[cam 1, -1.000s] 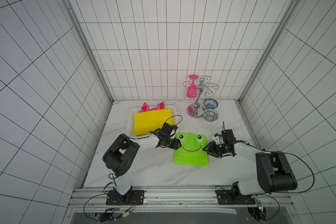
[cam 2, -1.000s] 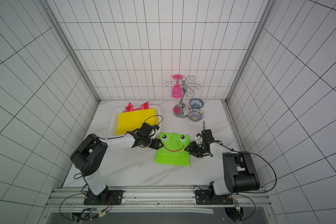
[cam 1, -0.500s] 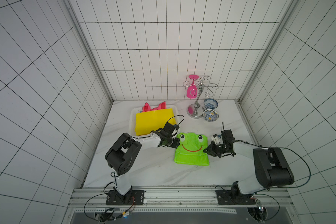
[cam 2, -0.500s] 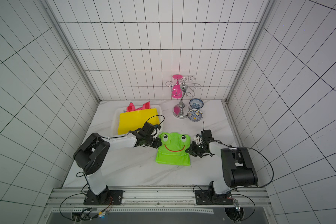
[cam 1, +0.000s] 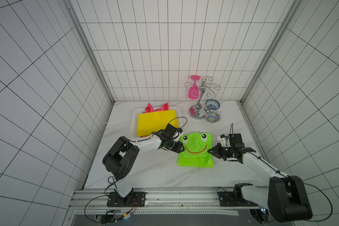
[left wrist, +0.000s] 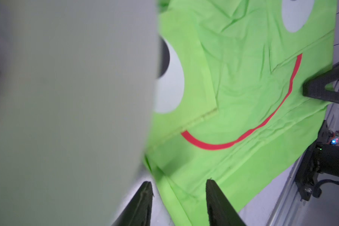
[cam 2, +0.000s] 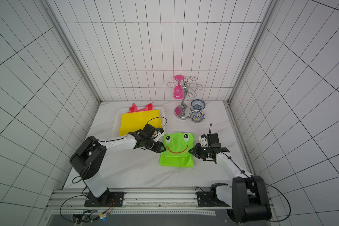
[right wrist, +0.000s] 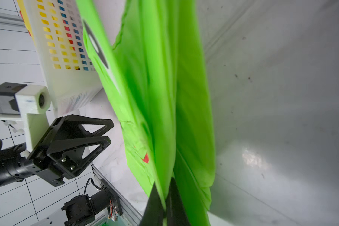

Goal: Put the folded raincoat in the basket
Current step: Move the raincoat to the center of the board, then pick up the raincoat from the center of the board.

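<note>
The folded raincoat is bright green with a frog face and lies partly on the marble table. Just behind and to its left stands the white mesh basket, holding a yellow folded raincoat and a pink one. My left gripper is open at the green raincoat's left edge, with that edge between its fingers. My right gripper is shut on the raincoat's right edge, which is lifted a little.
A chrome glass stand with a hanging pink glass stands at the back right, with two patterned bowls beside it. Tiled walls close three sides. The metal rail runs along the front.
My right gripper has moved in to the green raincoat's right edge and shut on it. The left gripper has stayed at the left edge.
</note>
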Controlling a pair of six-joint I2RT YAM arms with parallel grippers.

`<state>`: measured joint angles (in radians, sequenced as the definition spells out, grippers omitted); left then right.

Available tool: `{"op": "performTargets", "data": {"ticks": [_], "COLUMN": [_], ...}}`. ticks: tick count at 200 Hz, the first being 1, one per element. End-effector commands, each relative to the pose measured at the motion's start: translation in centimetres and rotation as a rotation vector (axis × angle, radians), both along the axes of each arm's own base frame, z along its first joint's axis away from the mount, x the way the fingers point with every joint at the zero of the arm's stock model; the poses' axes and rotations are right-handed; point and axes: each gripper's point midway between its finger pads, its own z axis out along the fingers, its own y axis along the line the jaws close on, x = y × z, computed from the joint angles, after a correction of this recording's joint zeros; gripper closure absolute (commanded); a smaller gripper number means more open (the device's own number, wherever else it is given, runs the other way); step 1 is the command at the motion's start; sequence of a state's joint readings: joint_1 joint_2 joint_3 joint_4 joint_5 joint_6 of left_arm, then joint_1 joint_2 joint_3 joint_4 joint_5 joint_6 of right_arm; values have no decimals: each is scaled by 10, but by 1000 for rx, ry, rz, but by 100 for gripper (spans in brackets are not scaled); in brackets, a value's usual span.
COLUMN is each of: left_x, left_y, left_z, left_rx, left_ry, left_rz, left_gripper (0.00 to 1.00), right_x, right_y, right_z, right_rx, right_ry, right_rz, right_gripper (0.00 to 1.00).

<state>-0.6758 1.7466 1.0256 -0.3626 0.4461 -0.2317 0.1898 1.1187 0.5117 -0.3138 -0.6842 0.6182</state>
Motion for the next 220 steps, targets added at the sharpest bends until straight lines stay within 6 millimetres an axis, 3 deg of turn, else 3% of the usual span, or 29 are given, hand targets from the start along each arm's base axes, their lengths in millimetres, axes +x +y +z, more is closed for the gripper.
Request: {"op": "performTargets", "data": {"ticks": [1, 25, 51, 94, 132, 179, 220], "left_x": [-18, -30, -45, -26, -25, -35, -45], "left_y": [1, 1, -12, -22, -19, -35, -40], "left_z": [14, 16, 7, -15, -42, -50, -55], "left_rx": [-22, 0, 37, 85, 150, 137, 142], "left_ry": [7, 21, 23, 50, 109, 129, 136], "left_rz": [-51, -39, -85, -6, 41, 1, -32], "left_gripper": [41, 32, 27, 24, 25, 43, 79], "right_x": [-41, -63, -82, -98, -102, -101, -98], "right_y": [-21, -25, -24, -34, -35, -32, -30], "right_z": [-20, -22, -27, -32, -34, -34, -32], "right_rx": [-96, -106, -100, -152, -156, -138, -128], "right_ry": [152, 204, 244, 276, 281, 268, 255], "right_rz": [-70, -91, -96, -119, -117, -113, -110], "right_gripper": [100, 100, 100, 100, 100, 100, 100]}}
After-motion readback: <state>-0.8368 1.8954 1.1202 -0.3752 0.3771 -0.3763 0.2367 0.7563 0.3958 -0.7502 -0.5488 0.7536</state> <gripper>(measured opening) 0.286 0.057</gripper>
